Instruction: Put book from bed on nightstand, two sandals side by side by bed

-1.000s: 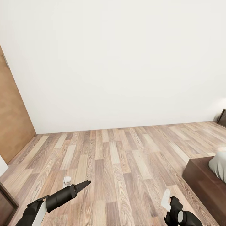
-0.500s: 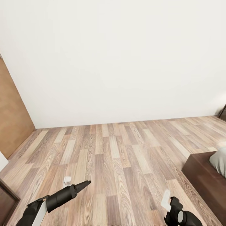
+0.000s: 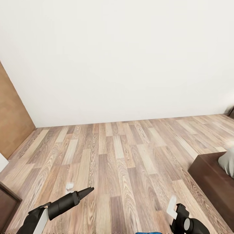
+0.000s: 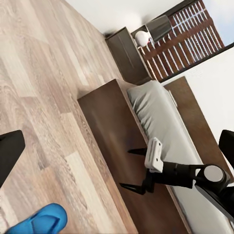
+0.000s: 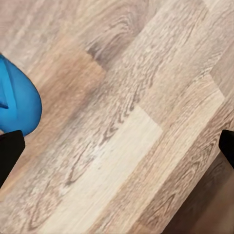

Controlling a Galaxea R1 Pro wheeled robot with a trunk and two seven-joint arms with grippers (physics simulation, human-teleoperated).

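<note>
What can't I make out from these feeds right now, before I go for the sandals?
- Sandal: cut by the right wrist frame edge; a sliver at the head view's bottom edge. Whether both are here is unclear.
- Bed: head view's right edge cuts it to a frame corner; the left wrist view shows part of the mattress, with the right gripper across it.
- Nightstand: small and far in the left wrist view.

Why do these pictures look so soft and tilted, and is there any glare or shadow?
Head view: even, flat light, pale wall without glare, only faint shadows on the floor. Left wrist view: room appears tilted, bed slanting, blue sandal at the edge. Right wrist view: close floorboards look soft; sandal blurry.
</note>
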